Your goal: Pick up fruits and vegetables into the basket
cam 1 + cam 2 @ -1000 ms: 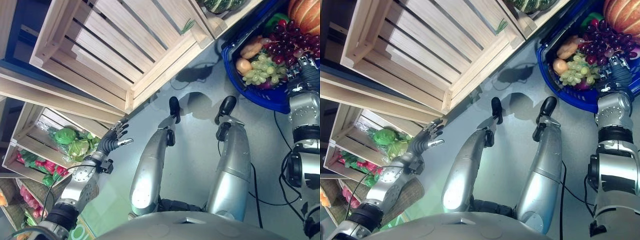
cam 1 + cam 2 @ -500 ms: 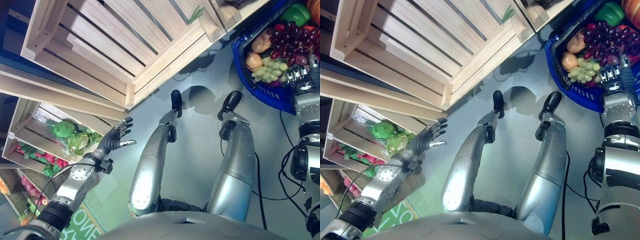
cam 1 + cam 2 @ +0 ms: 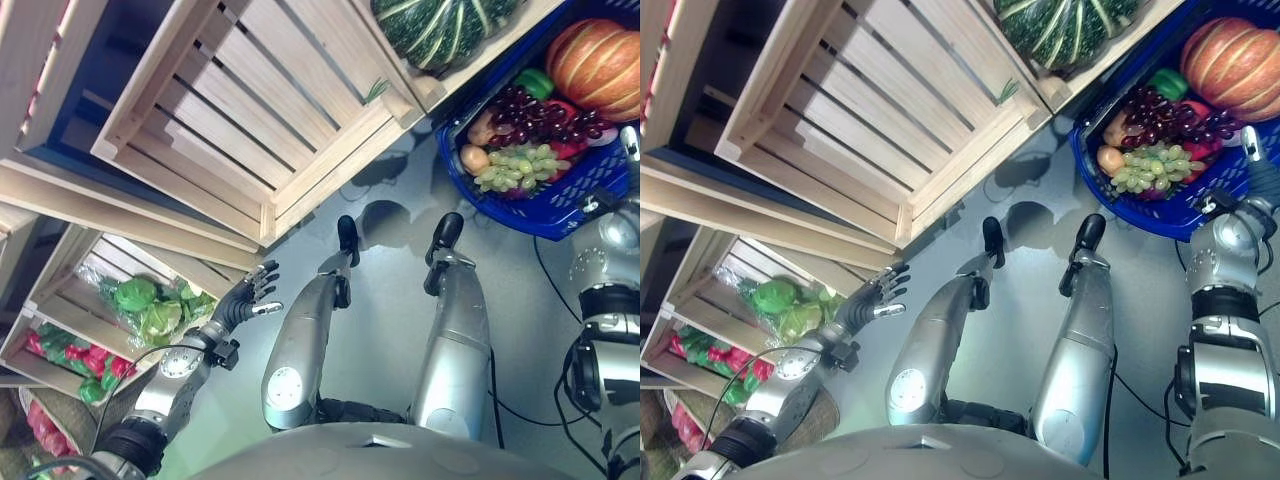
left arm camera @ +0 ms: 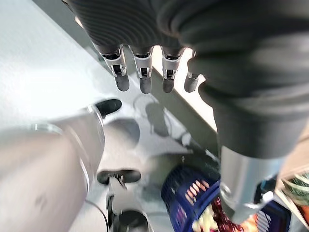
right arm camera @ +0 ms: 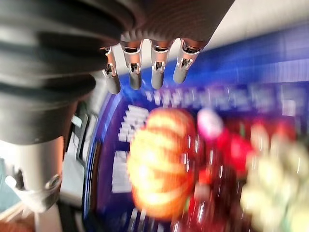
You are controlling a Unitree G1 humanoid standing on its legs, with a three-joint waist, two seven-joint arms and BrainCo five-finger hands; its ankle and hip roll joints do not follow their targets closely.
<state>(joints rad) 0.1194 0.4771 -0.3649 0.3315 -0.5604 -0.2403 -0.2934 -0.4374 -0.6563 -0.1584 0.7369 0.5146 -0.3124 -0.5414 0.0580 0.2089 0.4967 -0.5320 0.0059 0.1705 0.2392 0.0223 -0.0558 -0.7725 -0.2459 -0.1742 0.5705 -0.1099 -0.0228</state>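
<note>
A blue basket (image 3: 560, 215) stands on the floor at the upper right. It holds an orange pumpkin (image 3: 600, 68), dark grapes (image 3: 540, 110), green grapes (image 3: 515, 165), a green pepper (image 3: 535, 82) and a peach-coloured fruit (image 3: 474, 158). My right hand (image 3: 1260, 175) hangs at the basket's right side with straight fingers (image 5: 157, 67) and holds nothing; past them the pumpkin (image 5: 161, 159) lies in the basket. My left hand (image 3: 250, 298) is open and empty at the lower left, just in front of a crate of green cabbages (image 3: 150, 305).
A large empty wooden crate (image 3: 270, 110) fills the upper middle. Beside it another crate holds a striped green squash (image 3: 445, 30). Low at the left, a crate holds red peppers (image 3: 75, 360). Grey floor lies between the crates and the basket.
The whole view has shifted, so the camera moved. My right hand now sits a little farther from the green grapes, by the basket's side. The left hand stays open by the cabbage crate.
</note>
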